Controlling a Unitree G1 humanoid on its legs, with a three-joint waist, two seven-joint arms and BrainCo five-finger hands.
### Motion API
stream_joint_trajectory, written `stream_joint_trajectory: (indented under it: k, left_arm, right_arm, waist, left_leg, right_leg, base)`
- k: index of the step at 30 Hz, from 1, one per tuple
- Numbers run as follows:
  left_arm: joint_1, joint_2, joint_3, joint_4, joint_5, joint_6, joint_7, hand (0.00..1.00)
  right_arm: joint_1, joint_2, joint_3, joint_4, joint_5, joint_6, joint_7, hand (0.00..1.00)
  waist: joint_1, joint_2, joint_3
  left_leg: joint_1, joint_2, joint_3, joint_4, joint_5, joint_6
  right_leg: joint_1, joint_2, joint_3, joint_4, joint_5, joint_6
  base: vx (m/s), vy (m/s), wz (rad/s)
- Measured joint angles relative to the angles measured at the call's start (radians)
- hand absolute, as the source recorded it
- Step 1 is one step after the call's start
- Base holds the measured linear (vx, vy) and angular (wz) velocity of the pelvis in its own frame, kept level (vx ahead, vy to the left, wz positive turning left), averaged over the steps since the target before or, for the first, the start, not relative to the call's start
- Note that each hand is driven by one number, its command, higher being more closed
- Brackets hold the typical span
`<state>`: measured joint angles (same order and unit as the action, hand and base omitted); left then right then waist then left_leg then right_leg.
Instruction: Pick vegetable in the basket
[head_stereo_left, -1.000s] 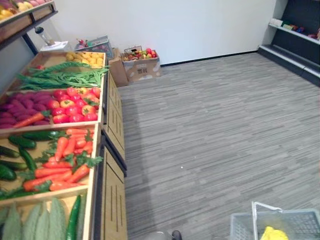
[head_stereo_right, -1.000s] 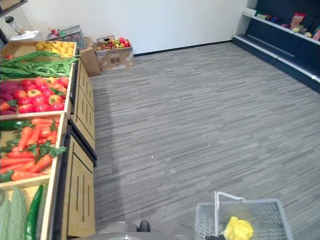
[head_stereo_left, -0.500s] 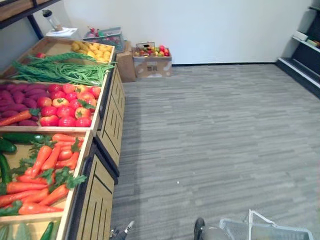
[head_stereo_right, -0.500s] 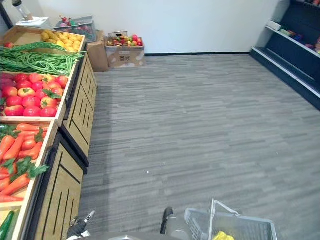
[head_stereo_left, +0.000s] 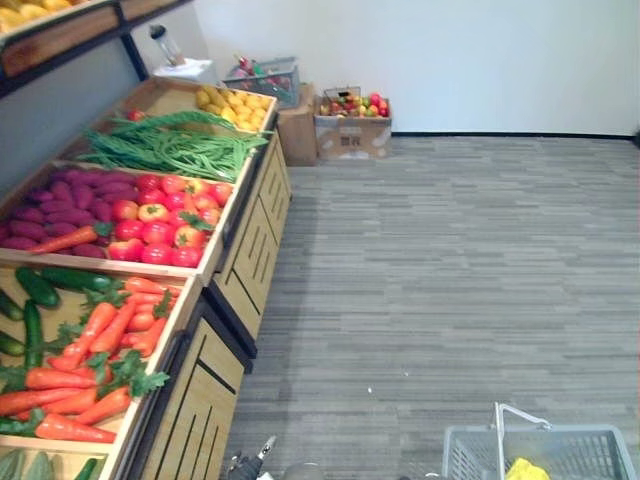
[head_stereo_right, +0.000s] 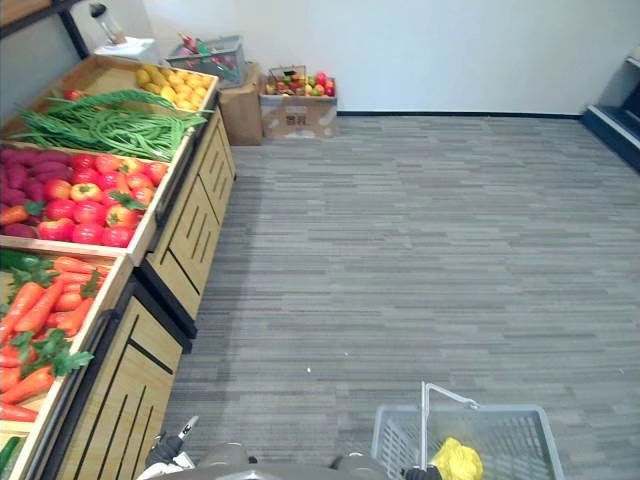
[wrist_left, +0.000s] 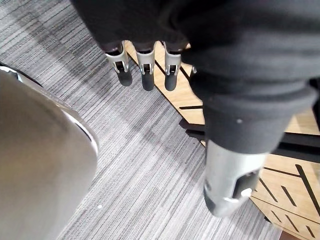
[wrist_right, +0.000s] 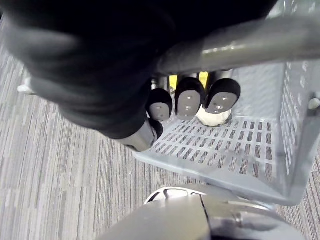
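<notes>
A grey basket (head_stereo_left: 560, 432) hangs at my lower right over the floor, with a yellow item (head_stereo_right: 457, 460) inside it. My right hand (wrist_right: 186, 101) is shut on the basket's handle (wrist_right: 250, 42), its fingers curled round the bar. My left hand (wrist_left: 147, 75) hangs open over the floor beside the wooden stand (wrist_left: 280, 175), holding nothing. On my left the stand's crates hold carrots (head_stereo_left: 100, 350), cucumbers (head_stereo_left: 40, 288), tomatoes (head_stereo_left: 160, 220), purple sweet potatoes (head_stereo_left: 50, 205), green beans (head_stereo_left: 170, 150) and yellow fruit (head_stereo_left: 232, 100).
Cardboard boxes of fruit (head_stereo_left: 350, 125) and another grey basket (head_stereo_left: 262, 78) stand by the far white wall. A dark shelf (head_stereo_right: 615, 115) runs along the right. Grey carpet (head_stereo_right: 420, 260) stretches between the stand and the shelf.
The whole picture has shifted: the camera has turned, so the stand now sits further right in it. The basket stays in my right hand.
</notes>
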<state>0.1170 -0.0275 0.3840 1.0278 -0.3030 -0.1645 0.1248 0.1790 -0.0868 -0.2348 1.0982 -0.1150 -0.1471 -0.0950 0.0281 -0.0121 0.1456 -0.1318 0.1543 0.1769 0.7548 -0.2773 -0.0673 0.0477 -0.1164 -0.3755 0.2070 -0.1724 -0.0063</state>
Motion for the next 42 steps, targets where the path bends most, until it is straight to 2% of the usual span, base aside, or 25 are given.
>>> stream_joint_trajectory:
  k: [3,6,7,8,12,14,15,16,17,18,20,23,26,28,29,30,31,32,35,36,37,38,39,40,42]
  left_arm:
    - [0.002,-0.001,-0.033,-0.014,0.0,0.0,0.014,0.0]
    - [0.015,-0.009,-0.043,-0.003,0.001,0.0,0.024,0.0]
    - [0.021,0.013,-0.045,0.006,0.006,0.001,0.026,0.0]
    - [0.023,0.029,-0.045,0.008,0.019,0.001,0.027,0.0]
    - [0.065,0.037,-0.044,0.049,0.039,0.004,0.033,0.0]
    - [0.076,0.045,-0.047,0.063,0.039,0.012,0.036,0.0]
    - [0.073,0.063,-0.068,0.074,0.042,0.019,0.038,0.0]
    - [0.075,0.074,-0.08,0.074,0.043,0.022,0.039,0.0]
    - [0.079,0.095,-0.104,0.074,0.044,0.024,0.043,0.0]
    - [0.078,0.11,-0.132,0.072,0.044,0.025,0.044,0.0]
    - [0.066,0.113,-0.145,0.045,0.042,0.025,0.043,0.0]
    - [0.059,0.107,-0.153,0.02,0.033,0.025,0.043,0.0]
    - [0.053,0.099,-0.148,0.029,0.03,0.038,0.042,0.0]
    - [0.055,0.115,-0.118,0.029,0.014,0.037,0.04,0.0]
    - [0.043,0.143,-0.09,0.037,-0.002,0.037,0.038,0.0]
    - [0.029,0.122,-0.079,0.057,-0.009,0.045,0.038,0.0]
    - [0.043,0.095,-0.061,0.043,-0.009,0.04,0.028,0.0]
    - [0.046,0.072,-0.053,0.042,-0.009,0.036,0.025,0.0]
    - [0.044,0.048,-0.031,0.045,-0.008,0.038,0.023,0.0]
    - [0.048,0.051,-0.022,0.044,-0.011,0.037,0.024,0.0]
    - [0.053,0.06,-0.021,0.043,-0.012,0.038,0.024,0.0]
    - [0.055,0.074,-0.02,0.044,-0.012,0.043,0.024,0.0]
    - [0.05,0.058,-0.006,0.042,-0.036,0.047,0.025,0.0]
    - [0.05,0.049,0.009,0.043,-0.05,0.048,0.027,0.0]
    - [0.056,0.028,0.048,0.041,-0.096,0.051,0.032,0.0]
  right_arm:
    - [0.001,-0.011,-0.002,-0.001,-0.001,0.0,-0.008,1.0]
    - [0.002,-0.044,0.011,-0.004,-0.006,-0.004,-0.007,1.0]
    - [0.0,-0.041,0.02,-0.015,-0.006,-0.006,-0.009,1.0]
    - [-0.01,-0.034,0.014,-0.021,-0.006,-0.006,-0.013,1.0]
    - [-0.035,-0.04,0.01,-0.003,-0.068,-0.007,-0.018,1.0]
    - [-0.045,-0.039,0.007,0.017,-0.087,-0.011,-0.021,1.0]
    - [-0.047,-0.033,0.006,0.018,-0.092,-0.011,-0.021,1.0]
    - [-0.049,-0.027,0.006,0.02,-0.092,-0.01,-0.021,1.0]
    - [-0.051,-0.024,0.006,0.022,-0.093,-0.011,-0.019,1.0]
    - [-0.046,-0.024,0.004,0.022,-0.094,-0.012,-0.017,1.0]
    - [-0.035,-0.024,0.005,0.026,-0.092,-0.011,-0.017,1.0]
    - [-0.037,-0.021,0.006,0.049,-0.071,-0.011,-0.016,1.0]
    - [-0.03,-0.008,0.005,0.052,-0.06,-0.021,-0.029,1.0]
    - [-0.016,0.019,0.003,0.052,-0.061,-0.031,-0.03,1.0]
    - [0.004,0.053,-0.005,0.054,-0.062,-0.031,-0.031,1.0]
    - [-0.011,0.046,-0.019,0.066,-0.063,-0.017,-0.036,1.0]
    - [0.002,0.031,-0.028,0.034,-0.064,-0.023,-0.034,1.0]
    - [-0.003,0.019,-0.028,0.03,-0.064,-0.023,-0.031,1.0]
    - [-0.01,0.007,-0.024,0.014,-0.064,-0.006,-0.028,1.0]
    - [-0.004,0.011,-0.006,0.012,-0.064,-0.004,-0.027,1.0]
    - [0.001,0.014,0.013,0.011,-0.064,-0.002,-0.026,1.0]
    - [0.005,0.024,0.032,0.013,-0.064,0.008,-0.026,1.0]
    - [0.001,0.013,0.039,0.012,-0.062,0.013,-0.022,1.0]
    - [-0.001,0.009,0.039,0.013,-0.061,0.013,-0.022,1.0]
    - [-0.014,0.005,0.046,0.016,-0.063,0.017,-0.021,1.0]
  waist:
    - [0.002,0.017,0.012]
    - [0.017,0.073,0.023]
    - [0.016,0.069,0.016]
    - [0.015,0.04,0.02]
    - [0.03,0.026,0.02]
    - [0.024,0.017,0.016]
    - [0.018,0.0,0.011]
    - [0.014,-0.013,0.004]
    - [0.006,-0.033,-0.005]
    - [-0.007,-0.041,-0.007]
    - [-0.018,-0.036,-0.007]
    - [-0.028,-0.021,-0.005]
    - [-0.026,-0.009,-0.001]
    - [-0.021,-0.065,-0.005]
    - [-0.019,-0.108,0.006]
    - [0.0,-0.074,0.02]
    - [0.003,-0.06,0.013]
    - [0.027,-0.013,0.014]
    - [0.032,0.014,0.036]
    - [0.037,-0.002,0.031]
    - [0.042,-0.019,0.026]
    - [0.043,-0.046,0.02]
    - [0.045,-0.028,0.018]
    - [0.046,-0.034,0.006]
    - [0.057,-0.029,0.0]
  left_leg:
    - [-0.041,-0.004,0.147,-0.237,0.012,-0.008]
    - [-0.031,0.03,0.229,-0.4,0.095,0.018]
    - [-0.031,0.012,0.255,-0.402,0.095,0.017]
    - [-0.038,-0.004,0.27,-0.389,0.086,0.033]
    - [-0.035,-0.051,0.303,-0.375,0.034,0.116]
    - [-0.012,-0.079,0.297,-0.379,0.01,0.146]
    - [0.017,-0.104,0.289,-0.388,-0.003,0.151]
    - [0.03,-0.119,0.284,-0.393,-0.009,0.15]
    - [0.069,-0.15,0.263,-0.418,-0.014,0.151]
    - [0.105,-0.167,0.222,-0.443,-0.008,0.154]
    - [0.148,-0.168,0.168,-0.476,0.01,0.155]
    - [0.207,-0.125,0.077,-0.54,0.035,0.132]
    - [0.242,-0.063,-0.008,-0.582,0.054,0.097]
    - [0.24,-0.067,-0.038,-0.568,0.043,0.058]
    - [0.239,-0.075,-0.052,-0.53,-0.016,-0.011]
    - [0.231,-0.038,-0.056,-0.485,-0.039,-0.004]
    - [0.178,0.008,-0.036,-0.423,-0.052,0.005]
    - [0.171,0.051,-0.07,-0.391,-0.08,-0.034]
    - [0.168,0.093,-0.192,-0.39,-0.088,-0.049]
    - [0.167,0.1,-0.235,-0.399,-0.08,-0.062]
    - [0.165,0.094,-0.254,-0.402,-0.078,-0.073]
    - [0.15,0.084,-0.298,-0.402,-0.079,-0.091]
    - [0.148,0.099,-0.335,-0.426,-0.07,-0.096]
    - [0.151,0.106,-0.345,-0.454,-0.053,-0.106]
    - [0.173,0.111,-0.359,-0.547,0.052,-0.112]
  right_leg:
    - [0.039,-0.043,-0.019,0.003,-0.029,0.046]
    - [0.097,0.007,-0.005,-0.05,-0.026,0.064]
    - [0.098,0.002,0.036,-0.021,-0.03,0.056]
    - [0.102,-0.014,0.055,-0.035,-0.057,0.079]
    - [0.093,-0.057,0.097,-0.012,-0.072,0.102]
    - [0.009,-0.096,0.139,0.266,-0.103,0.152]
    - [-0.057,-0.119,0.171,0.492,-0.077,0.184]
    - [-0.09,-0.132,0.185,0.584,-0.042,0.192]
    - [-0.139,-0.169,0.196,0.718,0.056,0.188]
    - [-0.168,-0.195,0.181,0.813,0.081,0.181]
    - [-0.208,-0.196,0.136,0.865,0.044,0.128]
    - [-0.261,-0.144,0.063,0.721,-0.035,0.092]
    - [-0.286,-0.088,0.079,0.384,-0.022,0.104]
    - [-0.235,-0.086,0.169,0.063,0.138,0.127]
    - [-0.188,-0.122,0.202,-0.04,0.243,0.155]
    - [-0.177,-0.093,0.176,-0.016,0.252,0.16]
    - [-0.154,-0.073,0.142,-0.02,0.212,0.186]
    - [-0.15,-0.039,0.141,0.026,0.187,0.166]
    - [-0.184,-0.004,0.213,0.201,0.145,0.136]
    - [-0.19,0.006,0.243,0.222,0.085,0.093]
    - [-0.183,0.008,0.269,0.198,0.074,0.083]
    - [-0.156,0.011,0.313,0.176,-0.013,0.137]
    - [-0.155,0.026,0.272,0.2,-0.041,0.117]
    - [-0.163,0.027,0.254,0.218,-0.057,0.111]
    - [-0.184,0.016,0.211,0.266,-0.101,0.086]
  base:
    - [0.07,0.141,0.41]
    - [0.15,0.193,0.03]
    - [0.31,0.11,0.08]
    - [0.31,0.11,0.21]
    - [0.26,0.169,-0.04]
    - [0.35,0.113,0.2]
    - [0.34,0.061,0.27]
    - [0.38,0.052,0.39]
    - [0.33,0.004,0.6]
    - [0.33,-0.014,0.72]
    - [0.29,-0.076,0.94]
    - [0.31,-0.183,0.9]
    - [0.26,-0.275,0.9]
    - [0.22,-0.364,1.08]
    - [0.16,-0.353,0.84]
    - [0.18,-0.46,0.98]
    - [0.13,-0.359,0.57]
    - [0.1,-0.295,0.72]
    - [0.05,-0.139,1.0]
    - [0.0,-0.166,0.91]
    - [0.0,-0.204,1.04]
    - [0.09,-0.299,0.96]
    - [0.11,-0.324,0.9]
    - [0.16,-0.397,0.75]
    - [0.15,-0.308,0.58]
